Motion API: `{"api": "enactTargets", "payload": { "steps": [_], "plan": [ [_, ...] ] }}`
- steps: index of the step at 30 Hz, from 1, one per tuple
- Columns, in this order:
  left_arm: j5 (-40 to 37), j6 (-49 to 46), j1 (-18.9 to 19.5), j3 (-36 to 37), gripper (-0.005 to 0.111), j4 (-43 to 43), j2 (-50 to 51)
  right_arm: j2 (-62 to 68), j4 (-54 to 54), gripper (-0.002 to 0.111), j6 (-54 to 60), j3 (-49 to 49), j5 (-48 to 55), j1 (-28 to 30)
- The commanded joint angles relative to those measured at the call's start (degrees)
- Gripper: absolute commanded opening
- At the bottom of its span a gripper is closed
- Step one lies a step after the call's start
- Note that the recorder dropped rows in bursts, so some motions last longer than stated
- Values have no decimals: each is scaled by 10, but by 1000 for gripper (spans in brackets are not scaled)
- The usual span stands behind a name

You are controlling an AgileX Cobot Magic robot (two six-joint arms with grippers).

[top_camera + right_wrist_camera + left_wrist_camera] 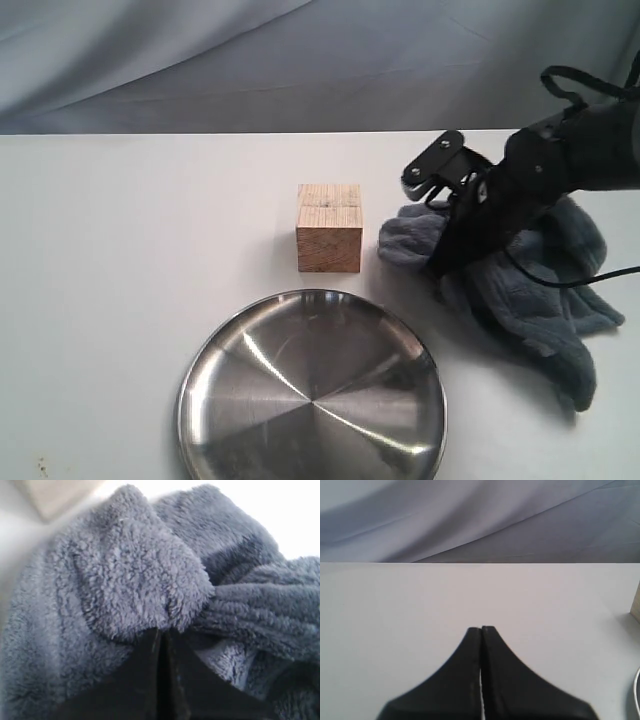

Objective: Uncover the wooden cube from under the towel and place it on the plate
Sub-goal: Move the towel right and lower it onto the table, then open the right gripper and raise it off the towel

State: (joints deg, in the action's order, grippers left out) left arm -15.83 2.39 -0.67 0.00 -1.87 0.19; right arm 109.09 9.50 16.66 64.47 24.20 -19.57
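The wooden cube (329,228) stands bare on the white table, just behind the steel plate (310,400). The dark grey towel (540,290) lies crumpled to the cube's right, apart from it. My right gripper (438,268) slants down into the towel's left part. In the right wrist view that gripper (162,631) is shut, its tips buried in a bunched fold of towel (125,570), with a blurred corner of the cube (55,495) beyond. My left gripper (481,628) is shut on nothing above bare table and does not appear in the exterior view.
The white table (120,250) ends at the back against a grey-blue cloth backdrop (300,60). The plate sits at the table's front edge. The right arm and its cables (580,140) hang over the towel.
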Motion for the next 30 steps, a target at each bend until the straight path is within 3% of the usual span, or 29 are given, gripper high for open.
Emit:
{"api": "enactTargets", "payload": {
  "steps": [1,7,16,23,26,27,30],
  "plan": [
    [6,1,-3,0,0,-1,-2,-2,38,0,-47,0,46,55],
    [6,1,-3,0,0,-1,-2,-2,-41,0,-11,0,47,76],
    [6,1,-3,0,0,-1,-2,-7,-343,0,263,0,39,49],
    [6,1,-3,0,0,-1,-2,-86,-393,0,288,0,49,46],
    [6,1,-3,0,0,-1,-2,-95,-391,13,288,0,73,46],
    [6,1,-3,0,0,-1,-2,-95,-386,25,288,0,90,46],
    [6,1,-3,0,0,-1,-2,-95,-378,43,288,0,130,46]
  ]
}}
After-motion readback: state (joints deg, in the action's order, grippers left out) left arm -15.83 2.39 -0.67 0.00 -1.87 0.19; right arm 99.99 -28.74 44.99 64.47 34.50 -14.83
